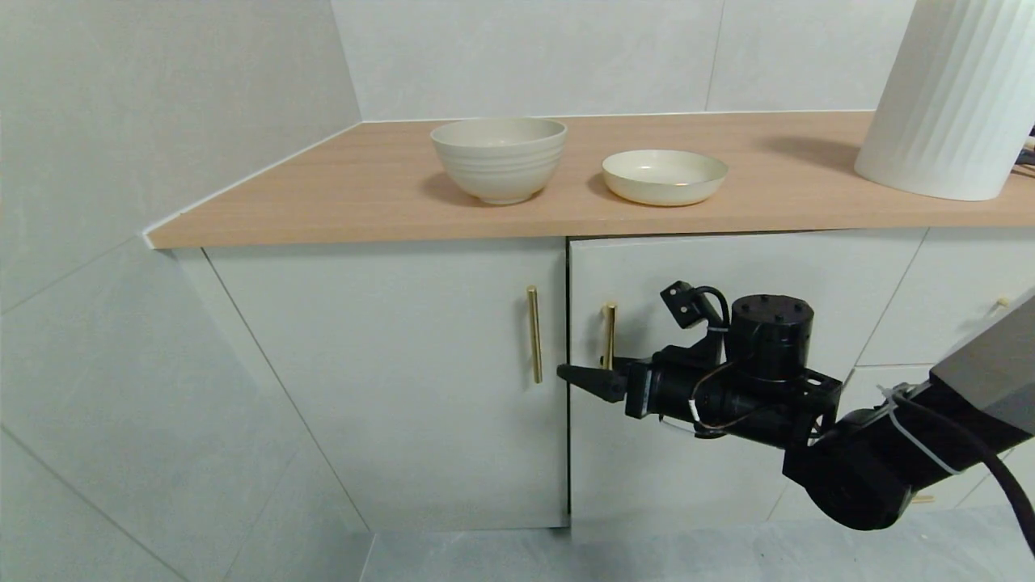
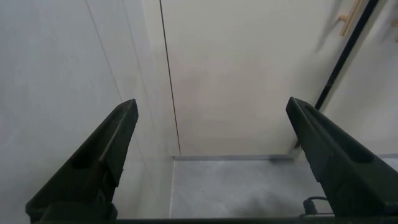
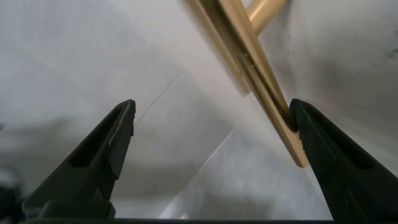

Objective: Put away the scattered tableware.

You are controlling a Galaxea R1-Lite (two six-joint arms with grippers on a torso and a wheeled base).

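Head view: I see the wooden counter [image 1: 323, 202] running across the upper half of the frame. 2 pieces of tableware sit on it, top centre: a deep ribbed bowl [image 1: 499, 159], and a shallow dish [image 1: 665, 176] just to its right, the 2 apart and both upright. A ribbed white container [image 1: 946, 97] stands in the upper right corner, well apart from the dish. Below the counter are the left door [image 1: 388, 380] and the right door [image 1: 703, 267], with a dark gap between them. Each has a gold bar, the left handle [image 1: 534, 334] and the right handle [image 1: 608, 334]. My right gripper [image 1: 584, 380] comes in from the lower right, with its tip at the lower end of the right handle. It is side-on here, so I cannot tell the spread.

Left wrist view: my left gripper [image 2: 211, 109] has its fingers [image 2: 115, 143] spread wide with nothing between them. It faces a pale door panel and the grey floor [image 2: 230, 186].

Right wrist view: the fingers [image 3: 106, 149] are spread. The gold handle runs slantwise between them, close against 1 finger. I cannot tell if it touches.
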